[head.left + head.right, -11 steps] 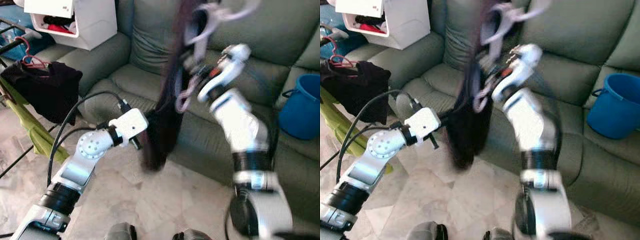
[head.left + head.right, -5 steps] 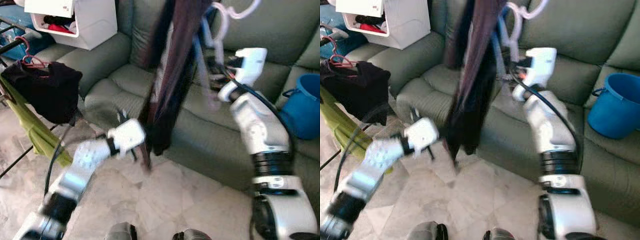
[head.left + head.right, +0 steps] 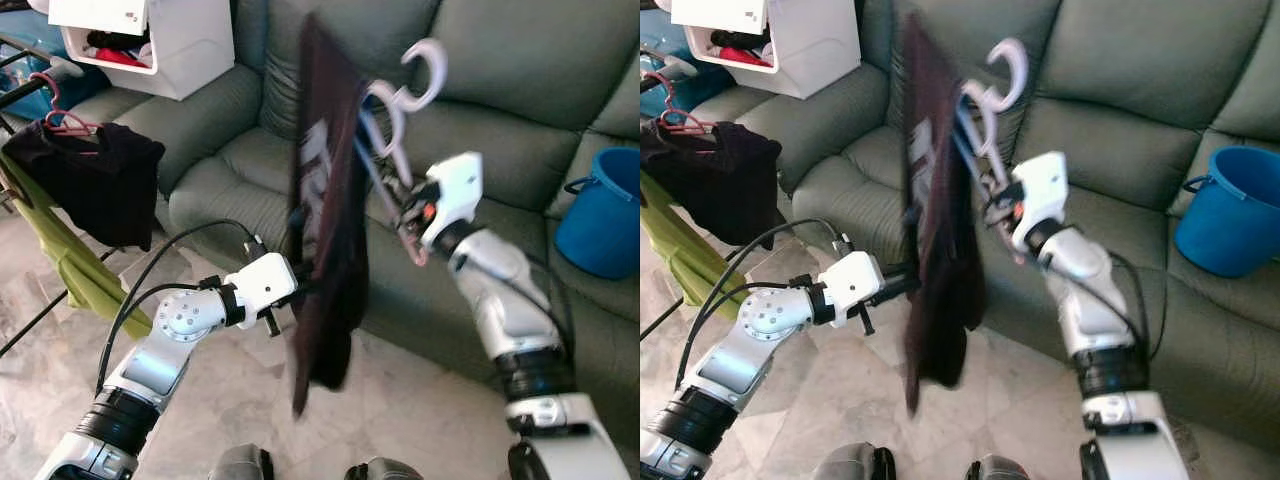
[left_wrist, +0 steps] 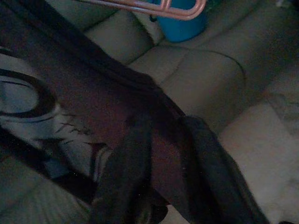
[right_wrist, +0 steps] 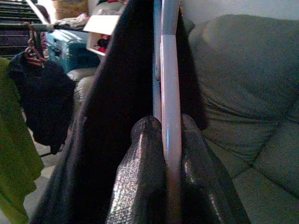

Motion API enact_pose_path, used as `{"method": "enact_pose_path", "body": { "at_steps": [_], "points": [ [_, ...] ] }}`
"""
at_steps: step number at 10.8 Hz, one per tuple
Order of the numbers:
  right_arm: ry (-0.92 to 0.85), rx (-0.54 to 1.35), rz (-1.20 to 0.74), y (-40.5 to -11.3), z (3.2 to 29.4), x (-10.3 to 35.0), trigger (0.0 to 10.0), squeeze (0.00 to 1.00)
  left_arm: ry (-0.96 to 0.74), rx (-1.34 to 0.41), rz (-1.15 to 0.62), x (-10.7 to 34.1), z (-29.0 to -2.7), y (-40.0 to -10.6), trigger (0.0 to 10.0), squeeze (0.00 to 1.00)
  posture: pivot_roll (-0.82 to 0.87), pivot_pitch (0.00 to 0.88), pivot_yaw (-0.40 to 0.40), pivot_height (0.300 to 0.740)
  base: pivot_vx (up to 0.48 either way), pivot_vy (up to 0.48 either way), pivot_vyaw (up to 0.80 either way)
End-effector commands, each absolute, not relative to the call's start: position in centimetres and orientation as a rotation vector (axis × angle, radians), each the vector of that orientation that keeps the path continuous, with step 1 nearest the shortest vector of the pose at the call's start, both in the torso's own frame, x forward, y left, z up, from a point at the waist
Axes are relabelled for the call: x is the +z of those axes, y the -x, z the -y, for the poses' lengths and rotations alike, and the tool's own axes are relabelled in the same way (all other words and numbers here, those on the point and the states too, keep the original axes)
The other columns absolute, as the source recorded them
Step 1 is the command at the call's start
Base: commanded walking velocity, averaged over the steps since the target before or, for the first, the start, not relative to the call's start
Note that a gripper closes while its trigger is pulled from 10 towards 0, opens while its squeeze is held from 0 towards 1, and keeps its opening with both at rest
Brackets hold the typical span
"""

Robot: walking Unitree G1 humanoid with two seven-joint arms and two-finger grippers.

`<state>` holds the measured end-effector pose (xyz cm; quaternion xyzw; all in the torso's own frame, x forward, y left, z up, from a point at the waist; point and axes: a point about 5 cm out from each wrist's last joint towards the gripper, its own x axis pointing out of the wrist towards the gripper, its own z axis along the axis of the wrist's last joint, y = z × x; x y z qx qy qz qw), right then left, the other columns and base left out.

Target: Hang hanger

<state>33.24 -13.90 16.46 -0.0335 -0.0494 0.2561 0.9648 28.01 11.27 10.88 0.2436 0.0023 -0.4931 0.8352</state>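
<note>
Hangers [image 3: 395, 120], pale and bunched, are being pinched between my right gripper [image 5: 163, 140]'s black fingers [image 5: 147, 154], raised in front of the green sofa [image 3: 520, 150]. A dark shirt [image 3: 325, 250] with pale print is draping down from them, hanging between my two arms and blocking my sight of the sofa seat behind it. My left gripper [image 3: 300, 285] is reaching into the shirt's near edge; its jaws are standing a little apart, with cloth showing between them. Far left, a drying rack [image 3: 25, 85] is carrying a black garment [image 3: 95, 180] on a pink hanger [image 3: 55, 115] and a green cloth [image 3: 60, 255]. A white box [image 3: 150, 40] is sitting behind it. A blue bucket [image 3: 600, 215] is resting on the sofa at far right.
</note>
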Motion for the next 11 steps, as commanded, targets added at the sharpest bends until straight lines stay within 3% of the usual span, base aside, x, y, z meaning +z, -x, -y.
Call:
{"method": "enact_pose_path", "body": {
  "at_steps": [1,6,7,11],
  "points": [
    [0.086,0.574,0.237,-32.7,12.8,18.9,10.0,0.00,-0.512,-1.057,-0.008,11.0,-11.0,-28.1,10.0,1.00,-0.09,0.000,-0.023,0.740,0.000,0.000,0.00],
    [0.194,0.591,0.281,-32.2,12.4,17.9,10.0,0.00,-0.418,-1.108,-0.101,11.1,-11.8,-27.9,10.0,1.00,-0.09,0.000,-0.024,0.740,0.000,0.000,0.00],
    [0.209,0.585,0.301,-31.9,12.9,17.7,10.0,0.00,-0.419,-1.124,-0.155,10.9,-12.8,-27.6,10.0,1.00,-0.09,0.000,-0.026,0.740,0.000,0.000,0.00],
    [0.254,0.690,0.215,-29.0,15.6,14.0,10.0,0.00,-0.526,-0.903,-0.139,12.0,-17.9,-30.0,10.0,1.00,-0.09,0.000,-0.024,0.740,0.000,0.000,0.00]
  ]
}}
